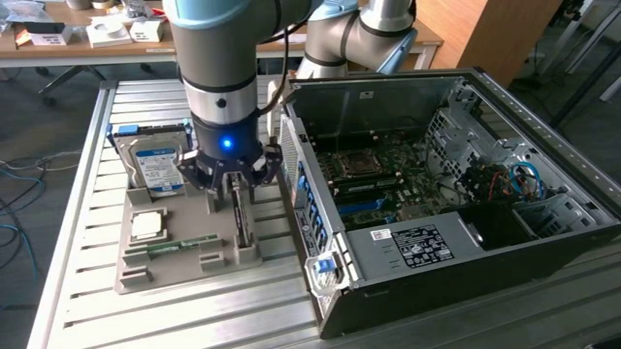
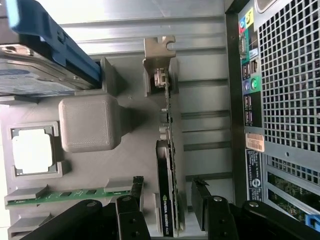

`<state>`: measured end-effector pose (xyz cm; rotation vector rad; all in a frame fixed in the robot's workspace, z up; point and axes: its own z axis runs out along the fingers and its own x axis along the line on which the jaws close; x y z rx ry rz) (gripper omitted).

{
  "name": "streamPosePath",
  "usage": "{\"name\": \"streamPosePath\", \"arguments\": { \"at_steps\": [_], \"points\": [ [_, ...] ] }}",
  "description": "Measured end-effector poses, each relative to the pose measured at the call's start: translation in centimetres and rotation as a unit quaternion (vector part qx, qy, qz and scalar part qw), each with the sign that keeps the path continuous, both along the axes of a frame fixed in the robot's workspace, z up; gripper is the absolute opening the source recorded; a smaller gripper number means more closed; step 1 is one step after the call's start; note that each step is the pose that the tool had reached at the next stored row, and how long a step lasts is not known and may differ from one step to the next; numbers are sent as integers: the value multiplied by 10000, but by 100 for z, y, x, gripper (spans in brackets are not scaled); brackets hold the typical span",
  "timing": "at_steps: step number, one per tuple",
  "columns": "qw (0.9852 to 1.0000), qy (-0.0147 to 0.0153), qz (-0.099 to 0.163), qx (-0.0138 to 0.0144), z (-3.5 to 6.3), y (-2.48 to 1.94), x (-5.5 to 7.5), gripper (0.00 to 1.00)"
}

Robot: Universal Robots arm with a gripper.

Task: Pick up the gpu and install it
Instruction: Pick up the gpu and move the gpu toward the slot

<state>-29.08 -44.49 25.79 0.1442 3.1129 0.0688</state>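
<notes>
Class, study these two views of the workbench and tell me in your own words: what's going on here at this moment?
A robot arm has its gripper lowered over a grey parts tray beside an open computer case. The fingers are open and stand on either side of the gpu, which sits on edge in its tray slot, not gripped or lifted. A hard drive, a processor chip and a memory stick also sit in the tray.
</notes>
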Motion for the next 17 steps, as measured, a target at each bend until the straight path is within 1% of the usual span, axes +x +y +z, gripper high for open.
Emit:
{"name": "streamPosePath", "arguments": {
  "at_steps": [8,13,14,17],
  "points": [
    [10000,0,-4,0,-144,2,0,51],
    [10000,1,-5,-1,-152,2,0,51],
    [10000,0,-7,0,-154,12,-1,51],
    [10000,0,-5,-1,-161,69,-1,51]
  ]
}}
